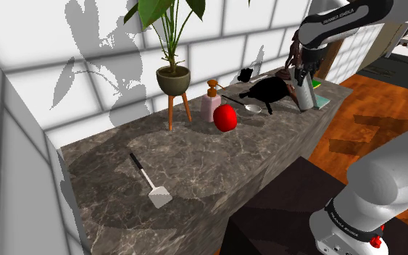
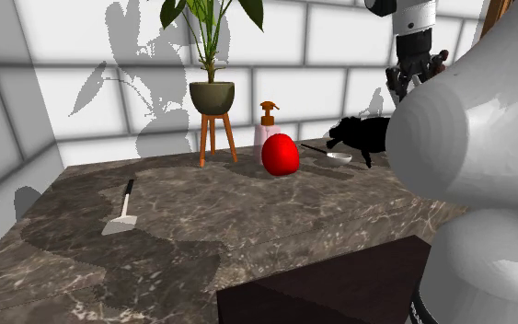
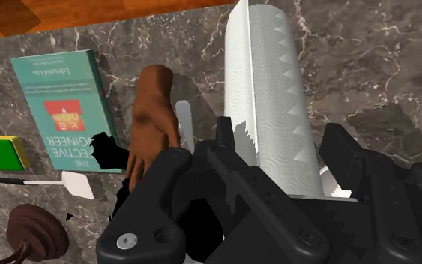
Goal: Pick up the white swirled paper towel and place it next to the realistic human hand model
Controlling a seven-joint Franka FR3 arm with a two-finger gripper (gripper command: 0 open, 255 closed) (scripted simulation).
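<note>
The white paper towel roll (image 3: 265, 97), embossed with swirls, lies between my gripper's (image 3: 280, 139) black fingers, which are shut on its sides. Right beside the roll lies the brown human hand model (image 3: 153, 120), next to a teal book (image 3: 59, 105). In the shoulder view the gripper (image 1: 303, 74) is at the far end of the dark marble counter (image 1: 195, 174), with the pale roll (image 1: 307, 94) hanging upright below it, close to the counter top. In the second exterior view the gripper (image 2: 413, 74) shows above the arm's big white link, which hides the roll.
A black object (image 1: 271, 90) and a spoon (image 1: 253, 109) lie near the gripper. A red object (image 1: 225, 116), a pink soap bottle (image 1: 211, 101) and a potted plant on a stand (image 1: 173, 76) line the tiled wall. A spatula (image 1: 149, 181) lies at the near end.
</note>
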